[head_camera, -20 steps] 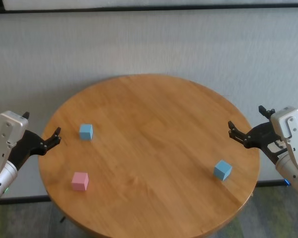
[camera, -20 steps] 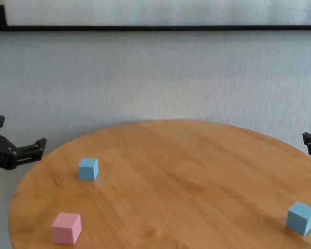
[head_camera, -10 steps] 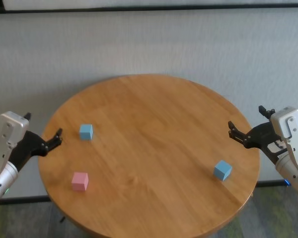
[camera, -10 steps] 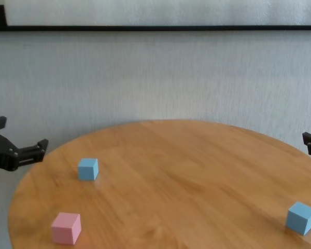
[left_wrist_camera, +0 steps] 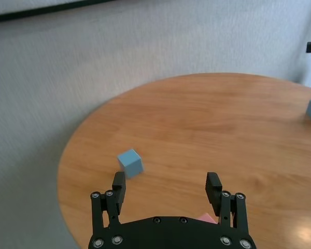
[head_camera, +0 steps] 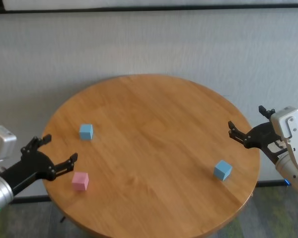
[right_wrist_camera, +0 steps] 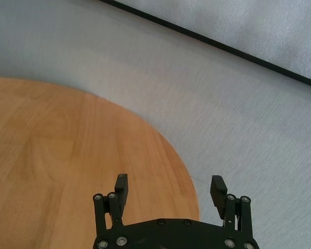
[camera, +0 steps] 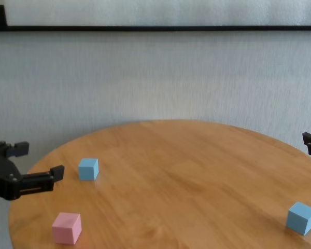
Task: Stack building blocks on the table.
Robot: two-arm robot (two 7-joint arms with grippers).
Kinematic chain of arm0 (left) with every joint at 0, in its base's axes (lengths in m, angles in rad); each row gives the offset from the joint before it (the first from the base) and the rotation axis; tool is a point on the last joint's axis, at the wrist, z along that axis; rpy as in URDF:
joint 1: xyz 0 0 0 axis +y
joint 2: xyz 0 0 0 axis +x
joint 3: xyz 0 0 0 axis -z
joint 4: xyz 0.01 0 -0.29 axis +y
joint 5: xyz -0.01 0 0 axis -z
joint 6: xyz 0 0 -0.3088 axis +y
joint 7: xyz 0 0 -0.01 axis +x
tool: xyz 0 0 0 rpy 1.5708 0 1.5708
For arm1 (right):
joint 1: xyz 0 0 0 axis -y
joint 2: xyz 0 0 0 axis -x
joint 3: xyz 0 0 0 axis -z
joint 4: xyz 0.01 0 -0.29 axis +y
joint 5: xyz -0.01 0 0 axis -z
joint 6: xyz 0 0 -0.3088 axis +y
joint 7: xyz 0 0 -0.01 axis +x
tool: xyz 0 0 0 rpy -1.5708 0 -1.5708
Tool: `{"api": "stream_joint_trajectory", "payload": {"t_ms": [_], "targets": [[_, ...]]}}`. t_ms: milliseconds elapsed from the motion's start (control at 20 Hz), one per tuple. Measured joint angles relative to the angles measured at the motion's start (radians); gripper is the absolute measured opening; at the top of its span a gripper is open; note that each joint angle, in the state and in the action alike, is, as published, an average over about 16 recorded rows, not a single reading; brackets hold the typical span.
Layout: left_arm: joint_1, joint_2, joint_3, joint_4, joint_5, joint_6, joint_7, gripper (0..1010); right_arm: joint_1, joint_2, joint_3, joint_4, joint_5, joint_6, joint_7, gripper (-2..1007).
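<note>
Round table: left gripper spread wide, pink block just beside it; right gripper spread, parked at edge.

Bare lab-like room: round wooden table, plain grey wall.

Soft, even daylight fills every view, bright but not harsh. The table top carries a broad pale sheen toward its 12 o'clock side in the head view, and a small hot glare spot shows on the wood at about 5 o'clock in the left wrist view. Shadows are faint and short: the pink block and the two blue blocks each cast only a thin dark smudge at their base. The wall behind looks slightly streaked and soft. The left wrist view is mildly blurred across the tabletop, while the left gripper in it stays crisp. Straight lines bow a little toward the edges of the wrist views.
</note>
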Motion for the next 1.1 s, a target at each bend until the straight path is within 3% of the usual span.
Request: {"api": "stream_joint_trajectory", "payload": {"t_ms": [250, 500, 800, 1100], "targets": [[0.03, 0.014, -0.014, -0.031, -0.081, 0.056, -0.06, 1000, 0.0, 0.0, 0.0, 0.0, 0.0, 0.0, 0.0, 1005], [0.054, 0.009, -0.024, -0.069, -0.128, 0.141, -0.065, 1000, 0.0, 0.0, 0.0, 0.0, 0.0, 0.0, 0.0, 1005], [0.072, -0.008, -0.026, -0.117, -0.146, 0.249, -0.042, 1000, 0.0, 0.0, 0.0, 0.0, 0.0, 0.0, 0.0, 1005], [0.076, -0.034, -0.024, -0.147, -0.133, 0.347, 0.016, 1000, 0.0, 0.0, 0.0, 0.0, 0.0, 0.0, 0.0, 1005]]}}
